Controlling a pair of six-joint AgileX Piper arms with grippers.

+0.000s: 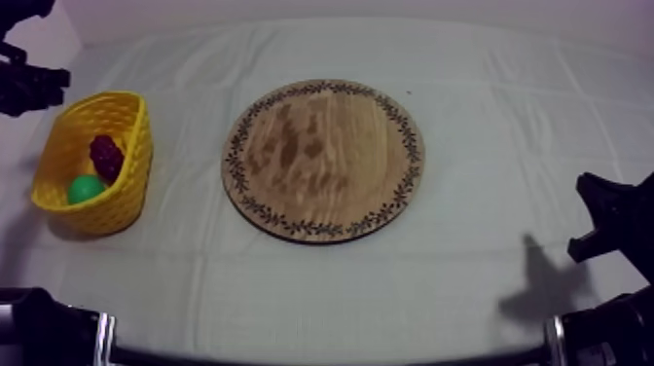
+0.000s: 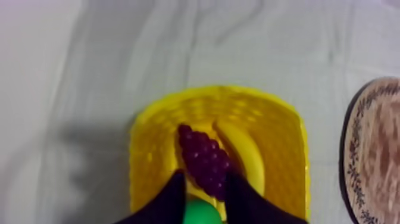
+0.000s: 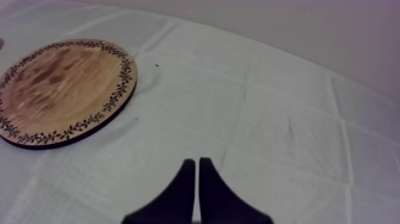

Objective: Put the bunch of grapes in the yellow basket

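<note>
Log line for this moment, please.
bunch of grapes: in yellow basket beside banana, green fruit | wooden board: no fruit | left gripper: jaws open above basket | right gripper: jaws shut over cloth

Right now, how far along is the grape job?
Nearly finished. The bunch of grapes lies in the yellow basket, off the wooden board. My left hand hangs open above it, holding nothing; only drawing back is left.

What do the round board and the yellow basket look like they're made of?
The wooden board: likely wood, matte, with visible grain streaks and a dark leaf pattern round the rim. The yellow basket: probably moulded plastic, uniform bright colour, lattice-textured walls.
</note>
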